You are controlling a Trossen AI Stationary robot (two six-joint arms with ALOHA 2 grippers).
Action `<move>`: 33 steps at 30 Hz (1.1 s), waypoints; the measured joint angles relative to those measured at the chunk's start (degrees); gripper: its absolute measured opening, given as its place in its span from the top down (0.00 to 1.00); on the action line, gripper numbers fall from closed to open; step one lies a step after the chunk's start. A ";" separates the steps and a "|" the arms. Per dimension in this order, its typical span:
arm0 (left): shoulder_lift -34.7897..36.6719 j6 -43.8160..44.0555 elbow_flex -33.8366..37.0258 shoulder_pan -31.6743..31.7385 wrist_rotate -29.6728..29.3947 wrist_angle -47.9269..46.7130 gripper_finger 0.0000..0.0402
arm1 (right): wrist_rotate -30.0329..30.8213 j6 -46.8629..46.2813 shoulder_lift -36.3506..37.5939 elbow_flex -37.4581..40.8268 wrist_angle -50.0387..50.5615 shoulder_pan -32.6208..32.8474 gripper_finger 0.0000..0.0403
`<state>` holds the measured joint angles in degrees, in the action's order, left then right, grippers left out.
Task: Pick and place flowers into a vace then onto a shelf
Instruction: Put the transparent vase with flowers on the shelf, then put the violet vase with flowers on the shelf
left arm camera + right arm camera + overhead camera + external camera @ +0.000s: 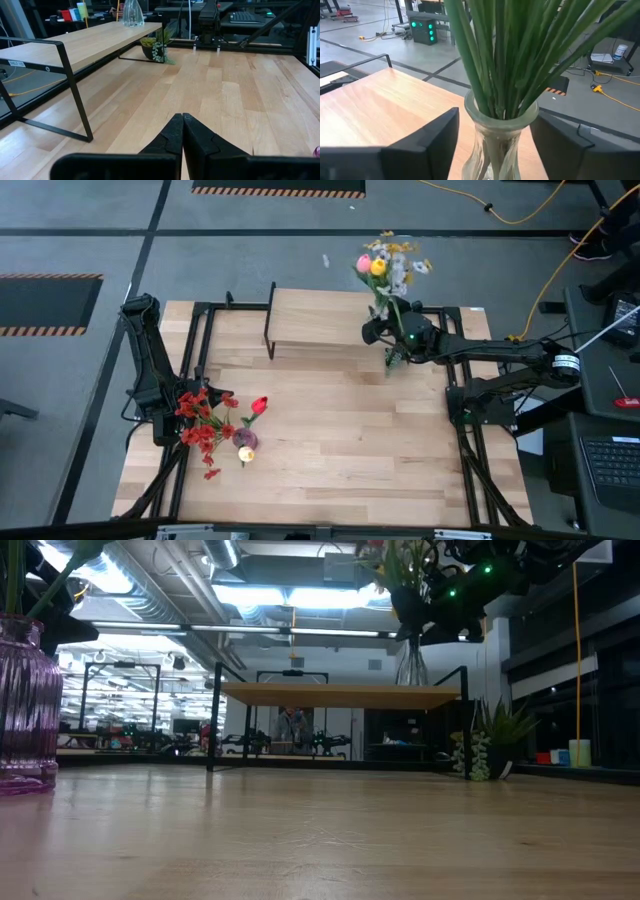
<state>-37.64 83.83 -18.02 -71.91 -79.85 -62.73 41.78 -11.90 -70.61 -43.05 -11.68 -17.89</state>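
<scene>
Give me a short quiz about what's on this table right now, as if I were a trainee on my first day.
1. True or false: the clear glass vase with green stems stands on the shelf.
2. Which gripper is at that vase? A) the left gripper B) the right gripper
3. Fill in: the purple vase holds ___ flowers.

Key
1. True. The low view shows it standing on the shelf's top board, at its right end.
2. B. Its fingers stand open on either side of the vase's neck; the left gripper is shut, waiting at the table's left side.
3. Red. A spray of small blooms and a tulip.
</scene>
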 joint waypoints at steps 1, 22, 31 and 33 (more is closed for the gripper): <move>-0.01 0.00 0.00 0.01 0.00 0.00 1.00 | 0.00 0.02 0.00 0.00 0.00 0.00 0.39; 0.02 0.00 0.00 0.00 0.44 0.00 0.99 | -3.04 0.55 6.43 0.00 2.86 4.94 0.39; -0.01 0.00 0.00 0.02 0.48 0.01 0.99 | -2.48 -1.24 9.26 0.00 10.55 5.46 0.39; 0.00 0.00 0.00 -0.01 0.48 0.01 0.99 | -1.22 -1.60 9.86 0.00 12.84 5.46 0.39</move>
<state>-37.64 83.83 -18.02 -71.92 -79.37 -62.72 40.56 -13.50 -60.75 -43.05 1.15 -12.43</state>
